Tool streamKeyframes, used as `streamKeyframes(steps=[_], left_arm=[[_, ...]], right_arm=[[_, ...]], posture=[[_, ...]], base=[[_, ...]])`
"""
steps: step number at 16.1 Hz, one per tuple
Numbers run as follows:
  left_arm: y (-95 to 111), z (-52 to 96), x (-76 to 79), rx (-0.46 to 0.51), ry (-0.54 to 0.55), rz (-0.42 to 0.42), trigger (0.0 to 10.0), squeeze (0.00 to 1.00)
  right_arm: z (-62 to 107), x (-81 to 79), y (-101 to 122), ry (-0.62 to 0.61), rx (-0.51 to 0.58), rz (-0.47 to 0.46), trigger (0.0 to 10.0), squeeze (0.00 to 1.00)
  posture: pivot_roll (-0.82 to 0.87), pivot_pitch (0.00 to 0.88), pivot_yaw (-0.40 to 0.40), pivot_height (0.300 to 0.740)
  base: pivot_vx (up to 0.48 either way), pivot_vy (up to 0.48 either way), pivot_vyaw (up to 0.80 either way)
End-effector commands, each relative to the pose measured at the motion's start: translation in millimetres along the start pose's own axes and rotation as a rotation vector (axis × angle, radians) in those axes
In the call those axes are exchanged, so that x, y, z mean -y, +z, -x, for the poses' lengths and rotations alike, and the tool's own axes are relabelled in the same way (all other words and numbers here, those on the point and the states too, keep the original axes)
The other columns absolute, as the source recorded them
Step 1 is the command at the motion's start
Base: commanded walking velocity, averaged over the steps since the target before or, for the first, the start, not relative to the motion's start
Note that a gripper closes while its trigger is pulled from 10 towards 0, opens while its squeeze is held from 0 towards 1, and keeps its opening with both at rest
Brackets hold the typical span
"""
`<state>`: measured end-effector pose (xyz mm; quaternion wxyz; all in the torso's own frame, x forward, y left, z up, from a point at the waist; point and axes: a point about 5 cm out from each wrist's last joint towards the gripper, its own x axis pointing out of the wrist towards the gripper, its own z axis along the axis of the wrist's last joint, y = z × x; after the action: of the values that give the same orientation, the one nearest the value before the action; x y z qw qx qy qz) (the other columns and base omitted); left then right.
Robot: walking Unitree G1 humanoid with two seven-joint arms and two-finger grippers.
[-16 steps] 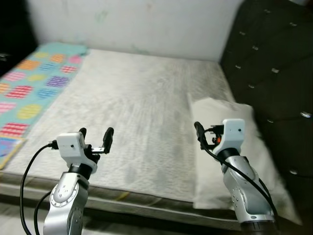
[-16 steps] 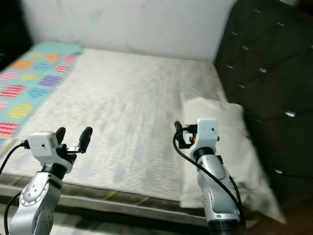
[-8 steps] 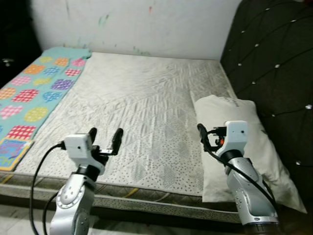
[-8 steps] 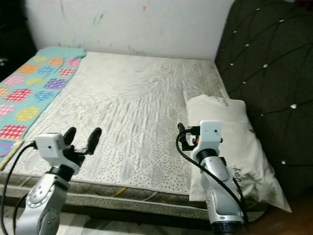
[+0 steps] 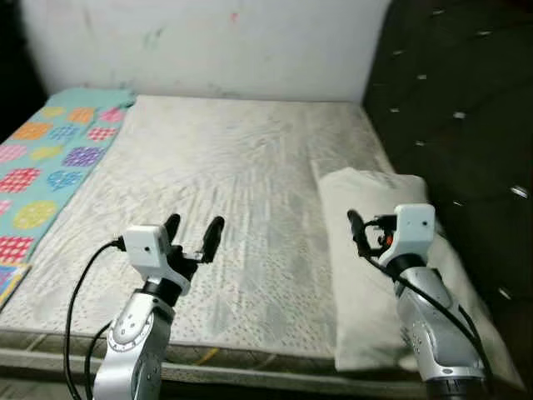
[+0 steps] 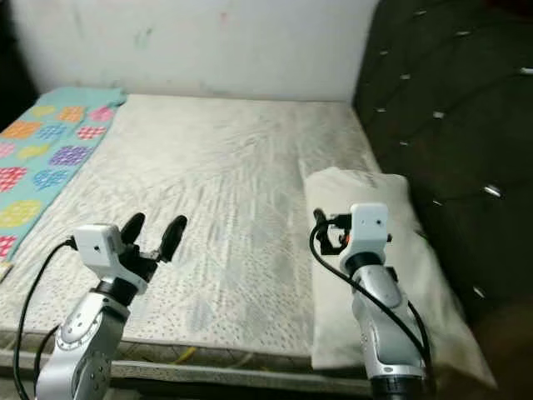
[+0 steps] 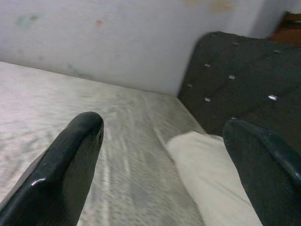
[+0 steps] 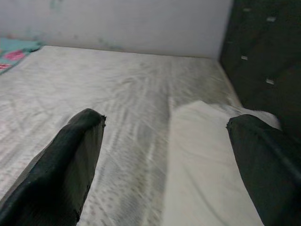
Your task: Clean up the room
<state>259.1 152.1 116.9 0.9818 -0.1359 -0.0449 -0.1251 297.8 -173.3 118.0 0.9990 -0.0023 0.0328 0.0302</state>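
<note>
Both arms are silver metal with round joints, and a black cable loops beside each one. The left gripper and the right gripper each have two long black glossy fingers below a white box-shaped wrist camera; the right one shows a small orange-red part.

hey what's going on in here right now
The robot stands at the side of a bed with both arms raised and holds nothing. Its left gripper is open above the near edge of the mattress; its right gripper is open over a white pillow that lies by the dark tufted headboard. A patterned blanket lies along the bed's foot.
</note>
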Motion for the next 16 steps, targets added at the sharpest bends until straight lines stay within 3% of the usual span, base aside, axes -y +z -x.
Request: streamKeyframes(steps=[1, 5, 7, 10, 16], left_arm=[[2.4, 2.8, -9.5, -0.009, 0.041, -0.029, 10.0, 0.00], [0.8, 1.1, -11.9, -0.018, 0.067, -0.031, 10.0, 0.00], [0.8, 1.7, -11.8, -0.019, 0.063, -0.028, 10.0, 0.00], [-0.1, 2.5, -12.6, -0.022, 0.074, -0.028, 10.0, 0.00], [1.3, -1.2, -14.3, -0.010, 0.090, -0.028, 10.0, 0.00]], right_arm=[[-2.7, -9.5, 5.1, 0.030, 0.022, -0.010, 10.0, 0.00], [-1.2, -6.3, 2.7, 0.023, 0.015, 0.003, 10.0, 0.00], [-0.3, -6.2, 1.8, 0.023, 0.011, -0.006, 10.0, 0.00], [0.3, -3.8, 1.5, 0.022, 0.009, 0.000, 10.0, 0.00], [-4.5, -4.9, 4.3, 0.039, 0.016, 0.006, 10.0, 0.00]], posture=[[-0.05, 0.000, 0.003, 0.740], [-0.05, 0.000, 0.005, 0.740], [-0.05, 0.000, 0.006, 0.740], [-0.05, 0.000, 0.003, 0.740], [-0.06, 0.000, 0.002, 0.740]], base=[[0.270, 0.000, 0.00], [0.000, 0.000, 0.00], [0.000, 0.442, 0.00], [0.000, 0.480, -0.71], [0.000, 0.480, 0.00]])
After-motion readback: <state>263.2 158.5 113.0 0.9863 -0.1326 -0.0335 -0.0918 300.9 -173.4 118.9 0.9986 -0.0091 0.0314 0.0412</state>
